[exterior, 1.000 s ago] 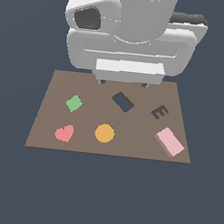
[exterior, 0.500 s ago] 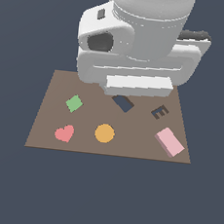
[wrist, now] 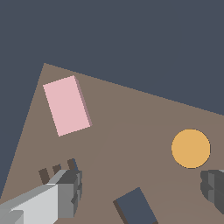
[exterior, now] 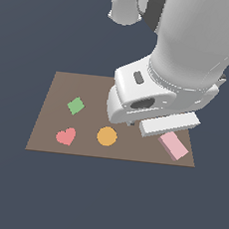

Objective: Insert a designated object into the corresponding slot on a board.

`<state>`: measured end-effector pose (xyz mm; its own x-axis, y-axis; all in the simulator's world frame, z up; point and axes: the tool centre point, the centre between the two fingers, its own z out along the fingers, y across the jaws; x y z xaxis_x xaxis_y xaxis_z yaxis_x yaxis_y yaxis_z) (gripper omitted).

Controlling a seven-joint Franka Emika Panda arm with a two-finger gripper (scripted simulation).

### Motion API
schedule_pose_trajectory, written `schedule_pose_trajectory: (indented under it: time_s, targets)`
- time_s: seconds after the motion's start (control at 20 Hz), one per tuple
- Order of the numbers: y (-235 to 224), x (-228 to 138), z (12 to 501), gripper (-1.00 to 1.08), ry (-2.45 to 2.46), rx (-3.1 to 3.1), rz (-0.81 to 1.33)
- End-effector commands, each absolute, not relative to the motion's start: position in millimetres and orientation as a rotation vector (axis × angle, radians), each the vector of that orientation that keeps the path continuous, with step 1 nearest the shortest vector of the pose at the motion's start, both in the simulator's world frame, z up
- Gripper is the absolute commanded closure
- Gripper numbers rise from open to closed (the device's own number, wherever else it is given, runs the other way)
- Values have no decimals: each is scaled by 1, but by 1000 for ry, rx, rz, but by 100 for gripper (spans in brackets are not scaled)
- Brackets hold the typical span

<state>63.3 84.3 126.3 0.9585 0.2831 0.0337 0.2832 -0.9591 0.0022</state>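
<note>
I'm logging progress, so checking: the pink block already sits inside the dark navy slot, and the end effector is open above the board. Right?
Not quite. The pink block still lies flat on the board near its corner, apart from the dark navy slot, which is empty; the wrist view shows both. The end effector is indeed open above the board.

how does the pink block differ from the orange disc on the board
The pink block is rectangular with straight edges; the orange disc is round. The block looks larger and shows a raised side edge; the disc looks flat. Both rest on the brown board, apart from each other.
</note>
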Motion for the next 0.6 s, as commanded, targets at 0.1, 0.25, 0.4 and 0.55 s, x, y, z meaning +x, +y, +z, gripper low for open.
schedule_pose_trajectory:
  time_s: [0.1,0.25,0.4,0.55]
  targets:
    - [118,79,98,-92,-626,-3076,-34]
    - [137,85,83,-92,-722,-3055,-23]
    - [153,90,71,-92,-800,-3037,-15]
    - [165,93,61,-92,-859,-3021,-8]
